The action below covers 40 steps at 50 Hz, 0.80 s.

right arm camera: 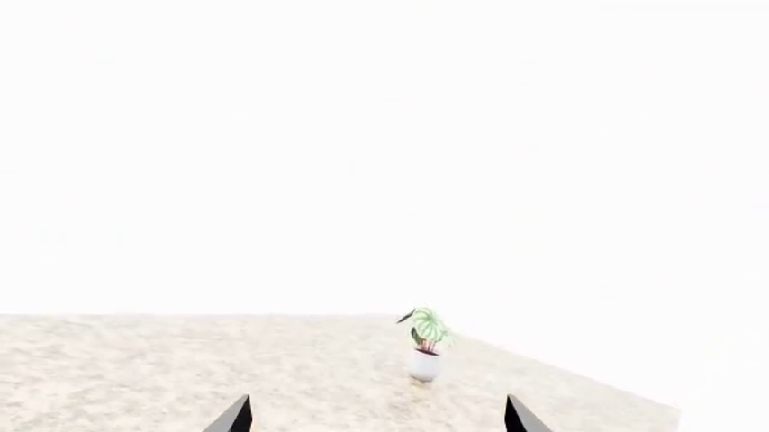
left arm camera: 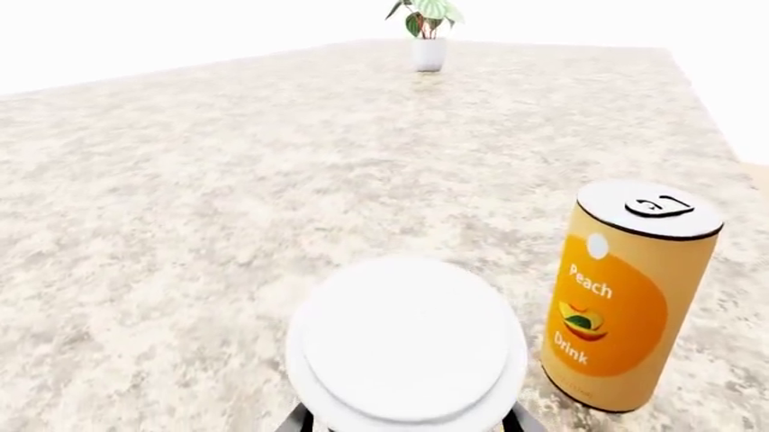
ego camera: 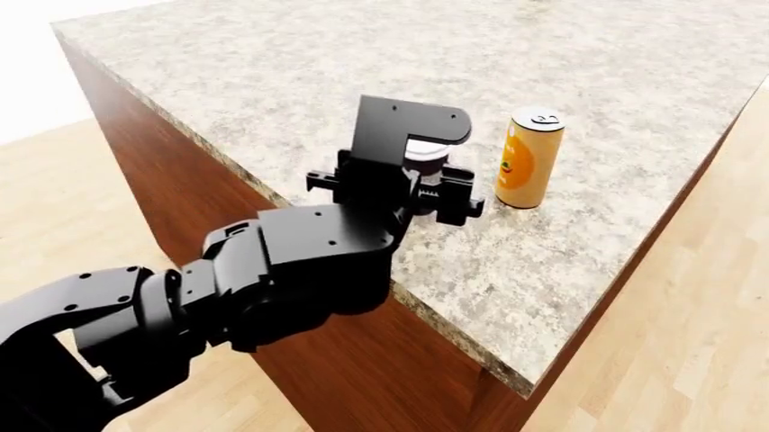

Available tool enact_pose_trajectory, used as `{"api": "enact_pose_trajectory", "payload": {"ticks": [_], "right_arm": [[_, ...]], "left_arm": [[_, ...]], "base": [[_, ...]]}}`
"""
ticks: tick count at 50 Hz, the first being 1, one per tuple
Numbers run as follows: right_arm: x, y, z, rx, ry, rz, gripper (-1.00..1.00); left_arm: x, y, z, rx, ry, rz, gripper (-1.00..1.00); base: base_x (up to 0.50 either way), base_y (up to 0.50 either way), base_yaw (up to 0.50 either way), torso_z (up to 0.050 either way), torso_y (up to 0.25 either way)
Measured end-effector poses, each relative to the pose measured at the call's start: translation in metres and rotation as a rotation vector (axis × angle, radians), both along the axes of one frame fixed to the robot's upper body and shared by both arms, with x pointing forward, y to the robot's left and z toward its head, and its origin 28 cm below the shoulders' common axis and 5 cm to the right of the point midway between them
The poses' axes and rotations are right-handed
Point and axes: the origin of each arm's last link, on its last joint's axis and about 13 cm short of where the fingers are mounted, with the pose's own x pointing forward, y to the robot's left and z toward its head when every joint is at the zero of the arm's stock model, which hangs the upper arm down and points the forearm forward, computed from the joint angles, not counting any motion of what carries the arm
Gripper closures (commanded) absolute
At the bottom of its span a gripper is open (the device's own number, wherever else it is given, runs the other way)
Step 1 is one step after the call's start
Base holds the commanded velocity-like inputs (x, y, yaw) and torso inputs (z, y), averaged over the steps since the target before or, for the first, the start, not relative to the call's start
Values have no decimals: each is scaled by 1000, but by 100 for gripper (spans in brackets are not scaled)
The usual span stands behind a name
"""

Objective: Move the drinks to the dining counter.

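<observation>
Speckled beige granite filled the scene, and that was the dining counter [ego camera: 601, 270], our bench, a freestanding island with plain dark reddish wood sides, standing on a pale wooden floor [ego camera: 697, 360]. Out over its near corner reached the left arm, black and bulky in the head view, with the left gripper [ego camera: 420, 184] sitting just inside the bench edge. And there was the cup [left arm camera: 406, 349]! Its white lid loomed large in the left wrist view, right between the two dark jaw tips, and in the head view only a sliver of that lid peeked out from under the wrist bracket. Whether the jaws pressed on the cup or merely flanked it, I could not tell; the contact was hidden by the lid and the bracket.

Just beside it, upright on the granite, stood the can [ego camera: 529, 158], orange-yellow with a silver top and the words "Peach Drink" readable in the left wrist view. Close neighbours, those two, but apart, with a strip of granite showing between them.

Far across the bench, a small potted plant [left arm camera: 427, 34] in a white pot stood on its own.

Over on the other side, the right gripper [right arm camera: 378, 418] showed only two dark tips, jaws spread wide with nothing between them, aimed over the bench toward that plant against a blank white background.
</observation>
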Motion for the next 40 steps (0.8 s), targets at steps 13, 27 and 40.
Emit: {"api": "enact_pose_trajectory", "payload": {"ticks": [13, 27, 40], "right_arm": [[0, 1, 1, -1, -1, 6, -100], [0, 1, 1, -3, -1, 11, -100], [0, 1, 0, -5, -1, 13, -100]], "left_arm": [[4, -2, -8, 11, 7, 7, 100], [7, -3, -10, 5, -3, 11, 100], [8, -3, -12, 1, -1, 27, -100]], "base": [[0, 0, 0, 1, 0], [0, 0, 0, 0, 0], [-1, -1, 0, 0, 0]]}}
